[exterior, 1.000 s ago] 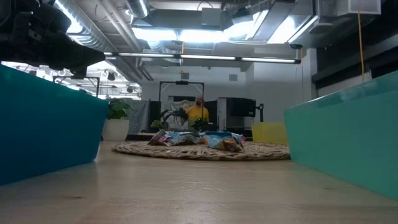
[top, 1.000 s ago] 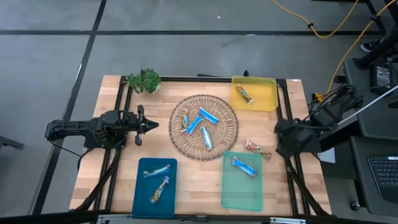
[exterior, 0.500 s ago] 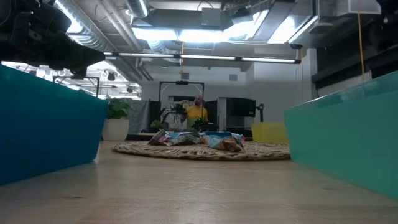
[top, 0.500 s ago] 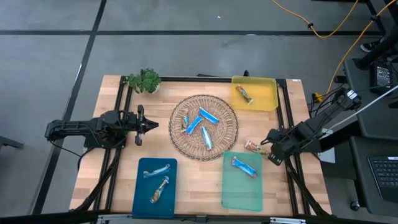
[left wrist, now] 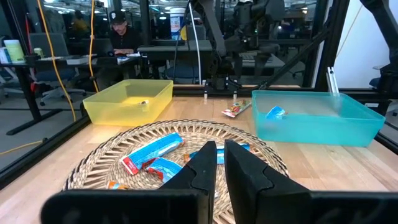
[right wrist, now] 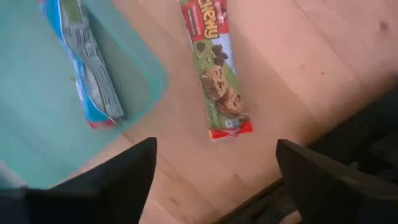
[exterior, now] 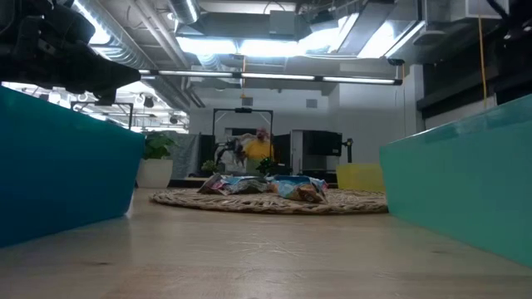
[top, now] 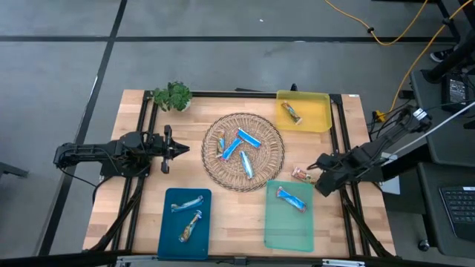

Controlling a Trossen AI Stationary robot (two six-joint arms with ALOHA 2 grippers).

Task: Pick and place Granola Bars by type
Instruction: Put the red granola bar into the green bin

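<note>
Four wrapped granola bars look sorted: two silvery ones in the dark blue rectangular tray (top: 185,223), one bright blue bar (top: 291,198) in the pale green tray (top: 289,231), and one orange-brown bar (top: 292,112) in the yellow tray (top: 315,119). About four more lie in the round woven wicker mat (top: 273,152), and a red-and-green wrapped bar (right wrist: 217,70) lies on the wooden table just beside the green tray. Directly over that loose bar the right gripper (right wrist: 214,171) hangs with fingers spread and empty, while the left gripper (top: 177,149) waits beside the mat with fingers nearly closed, holding nothing; roughly half the job remains, I judge.
</note>
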